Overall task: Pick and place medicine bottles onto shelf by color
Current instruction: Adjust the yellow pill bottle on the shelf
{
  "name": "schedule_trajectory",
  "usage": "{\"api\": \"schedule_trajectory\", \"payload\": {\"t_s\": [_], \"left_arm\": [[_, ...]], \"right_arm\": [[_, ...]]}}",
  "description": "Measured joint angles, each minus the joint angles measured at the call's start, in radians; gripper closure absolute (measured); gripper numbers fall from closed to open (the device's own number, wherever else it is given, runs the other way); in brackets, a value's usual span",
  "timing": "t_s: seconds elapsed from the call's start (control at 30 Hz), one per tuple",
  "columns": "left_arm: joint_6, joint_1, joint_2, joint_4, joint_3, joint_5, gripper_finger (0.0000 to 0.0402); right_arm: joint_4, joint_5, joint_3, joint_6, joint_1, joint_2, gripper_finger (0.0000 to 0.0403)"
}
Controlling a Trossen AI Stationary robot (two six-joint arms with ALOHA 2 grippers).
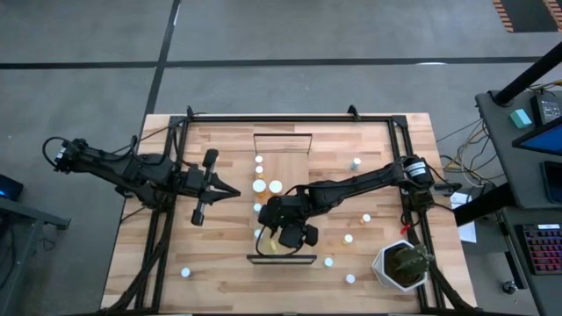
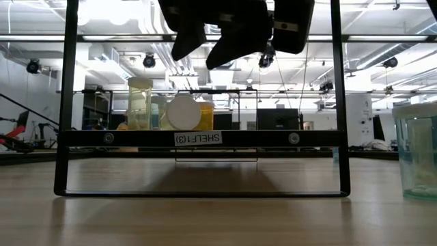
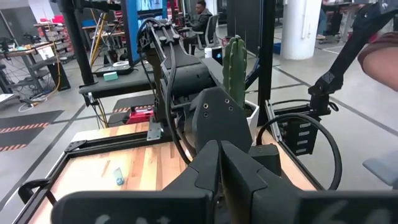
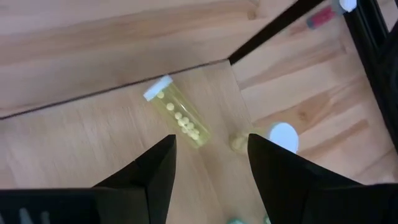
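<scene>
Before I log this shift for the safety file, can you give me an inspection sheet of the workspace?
Surface: slatted wooden tabletop, with the light-wood shelf lying along its middle.
Job's things: white-capped medicine bottles on the shelf and scattered over the table; one yellow-green bottle lies on its side.
Clutter: potted cactus at the table's corner by the right arm.
Grippers: left gripper shut, empty, beside the shelf; right gripper open, above the fallen bottle, holding nothing.
Cables: black loops on the left arm; wires on the floor.
Surroundings: a desk with a keyboard; a seated person in the room.
</scene>
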Motion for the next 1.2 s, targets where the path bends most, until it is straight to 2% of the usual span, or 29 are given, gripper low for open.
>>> {"api": "schedule_trajectory", "payload": {"t_s": [0.93,1.2], "left_arm": [[0.000,0.000,0.002,0.012,0.000,0.001,0.0402],[0.017,0.000,0.002,0.018,0.000,0.001,0.0402]], "right_arm": [[0.144,-0.086,-0.091,-0.017,-0.034,0.001,0.0213],[0.151,-0.089,-0.089,-0.017,-0.032,0.095,0.0213]]}}
